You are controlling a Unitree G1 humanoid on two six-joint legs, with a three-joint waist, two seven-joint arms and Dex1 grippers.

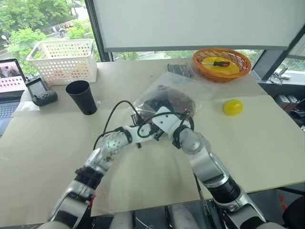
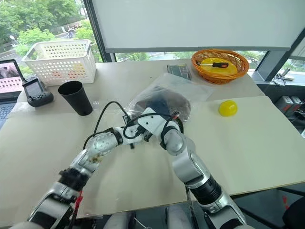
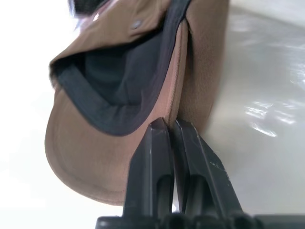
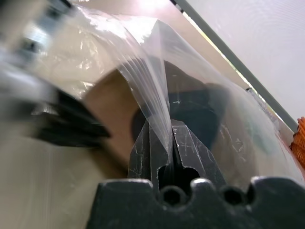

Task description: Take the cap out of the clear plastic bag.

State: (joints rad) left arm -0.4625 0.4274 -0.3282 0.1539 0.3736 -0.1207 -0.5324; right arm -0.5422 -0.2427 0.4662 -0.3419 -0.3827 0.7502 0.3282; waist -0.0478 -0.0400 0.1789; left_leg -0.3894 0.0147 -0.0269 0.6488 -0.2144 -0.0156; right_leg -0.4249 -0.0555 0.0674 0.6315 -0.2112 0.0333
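The clear plastic bag [image 1: 177, 85] lies crinkled at the middle of the table, and the dark shape of the cap [image 1: 172, 101] shows through it. In the left wrist view the brown cap [image 3: 90, 157] with its dark lining [image 3: 114, 90] hangs close, and my left gripper [image 3: 170, 125] is shut on its edge. My right gripper [image 4: 169, 125] is shut on a fold of the bag's film [image 4: 143, 62], holding it lifted above the cap. Both hands meet at the bag's near side [image 1: 152, 129].
A black cup [image 1: 82, 97] stands left of the bag. A white basket [image 1: 64, 61], a laptop [image 1: 8, 88] and a small black device [image 1: 42, 93] sit at the far left. An orange basket [image 1: 221, 64] holds a screwdriver, and a yellow object [image 1: 232, 107] lies to the right.
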